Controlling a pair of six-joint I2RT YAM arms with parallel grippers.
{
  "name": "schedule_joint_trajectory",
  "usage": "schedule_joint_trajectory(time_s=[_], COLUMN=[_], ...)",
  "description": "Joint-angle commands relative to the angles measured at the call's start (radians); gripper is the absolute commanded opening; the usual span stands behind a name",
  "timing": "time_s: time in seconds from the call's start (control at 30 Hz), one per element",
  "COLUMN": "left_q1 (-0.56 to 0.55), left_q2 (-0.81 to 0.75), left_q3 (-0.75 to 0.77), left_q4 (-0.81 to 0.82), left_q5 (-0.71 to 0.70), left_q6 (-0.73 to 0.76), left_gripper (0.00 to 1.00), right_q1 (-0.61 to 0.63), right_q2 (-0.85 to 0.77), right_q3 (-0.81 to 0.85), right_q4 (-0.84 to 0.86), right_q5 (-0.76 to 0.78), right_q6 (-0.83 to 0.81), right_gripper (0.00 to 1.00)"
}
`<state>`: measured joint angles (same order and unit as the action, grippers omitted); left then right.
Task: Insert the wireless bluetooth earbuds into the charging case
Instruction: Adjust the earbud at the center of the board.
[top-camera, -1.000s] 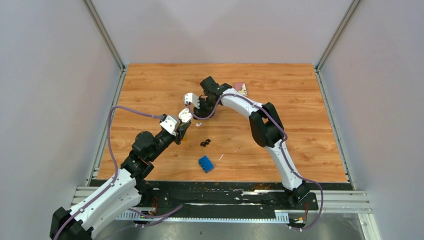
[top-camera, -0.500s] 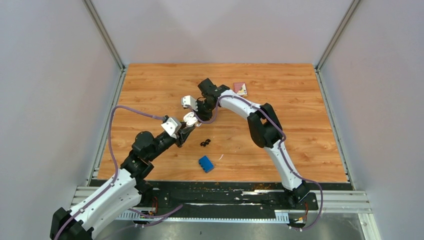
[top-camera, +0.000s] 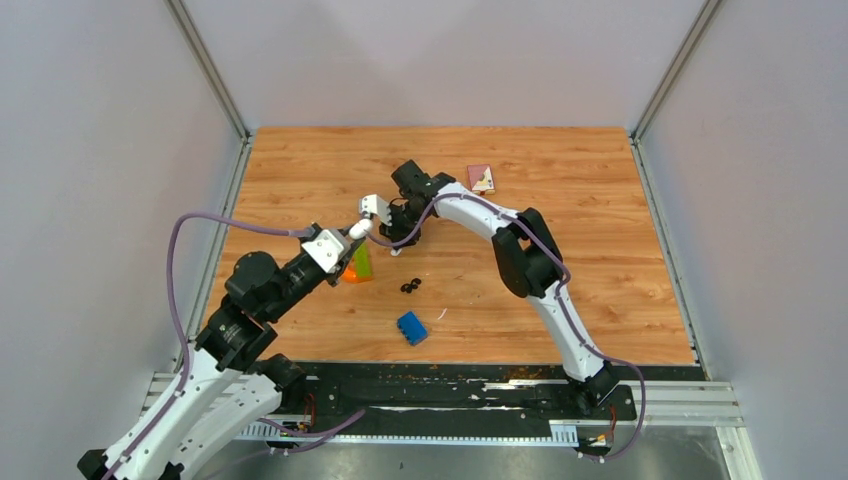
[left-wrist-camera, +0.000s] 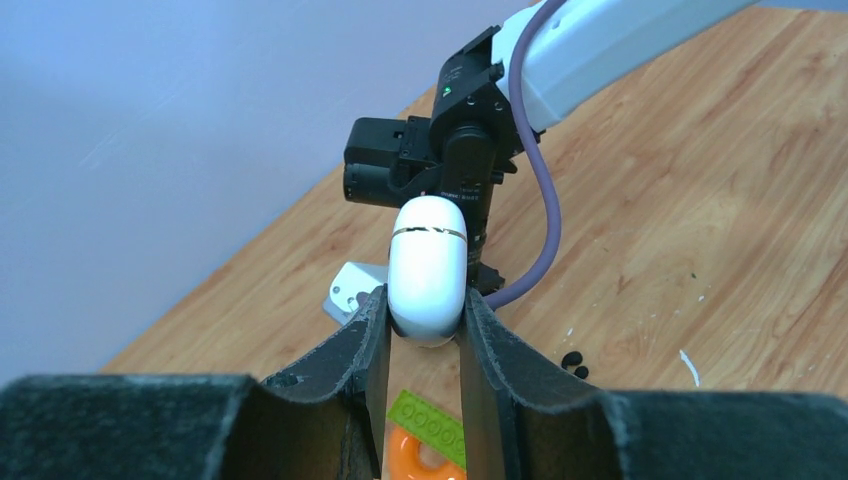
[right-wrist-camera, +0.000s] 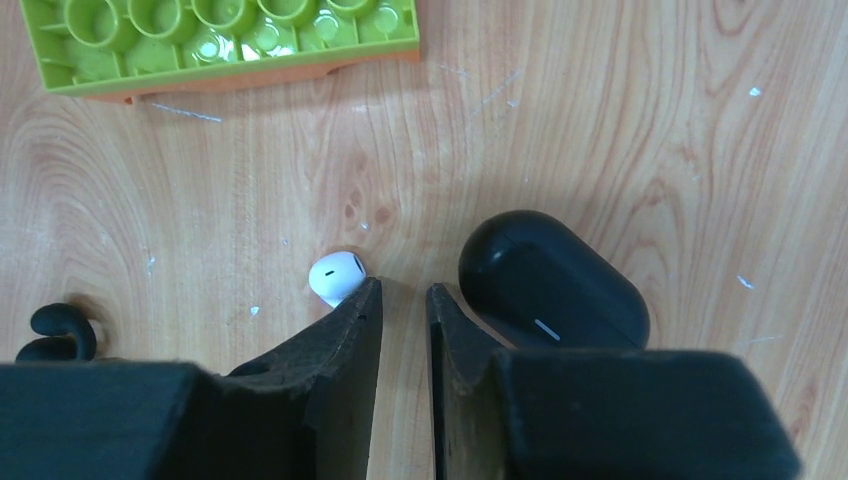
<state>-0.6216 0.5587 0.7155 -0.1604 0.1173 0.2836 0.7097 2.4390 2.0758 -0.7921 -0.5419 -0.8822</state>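
Case (left-wrist-camera: 427, 262) clamped in left tool (left-wrist-camera: 424, 302); right tool (right-wrist-camera: 404, 296) barely parted, beside earbud (right-wrist-camera: 336, 276).

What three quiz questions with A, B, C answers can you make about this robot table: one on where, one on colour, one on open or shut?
1. Where is the white earbud?
A. On the table, right beside the right end effector
B. In a bowl
C. On the wall

2. What colour is the case in the left end effector?
A. Red
B. White
C. Green

3. That case's lid is:
A. Shut
B. Wide open
C. Gone

Answers:
1 A, the right wrist view shows it on the wood by a fingertip.
2 B, the left wrist view shows it plain white.
3 A, only a thin seam line shows.
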Motion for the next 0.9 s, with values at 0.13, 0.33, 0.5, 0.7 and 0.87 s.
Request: schedule_joint_trajectory(time_s=[0.13,0.33,0.5,0.7,0.87], left_q1=[-0.003,-0.001,-0.001,-0.002,-0.002], left_q2=[-0.083,-0.135,-0.085,0.056,0.236], left_q3=[-0.107,-0.227,-0.254,-0.273,-0.272], left_q4=[0.057,0.283,0.433,0.680,0.991], left_q5=[-0.034,0.026,0.193,0.347,0.457], left_q6=[-0.035,-0.177,-0.301,-0.478,-0.694], left_gripper=[0.00,0.00,0.00,0.00,0.00], right_q1=[0.005,-0.044,-0.132,-0.279,-0.329], right_q2=[-0.034,-0.116,-0.300,-0.585,-0.893], right_q3=[0.015,-0.018,-0.132,-0.298,-0.451], right_q4=[-0.007,-0.044,-0.092,-0.093,0.045], right_q5=[-0.012,-0.072,-0.168,-0.399,-0.545], right_q6=[0.024,0.077,0.077,0.172,0.360], right_gripper=[0.24,0.25,0.28,0.37,0.59])
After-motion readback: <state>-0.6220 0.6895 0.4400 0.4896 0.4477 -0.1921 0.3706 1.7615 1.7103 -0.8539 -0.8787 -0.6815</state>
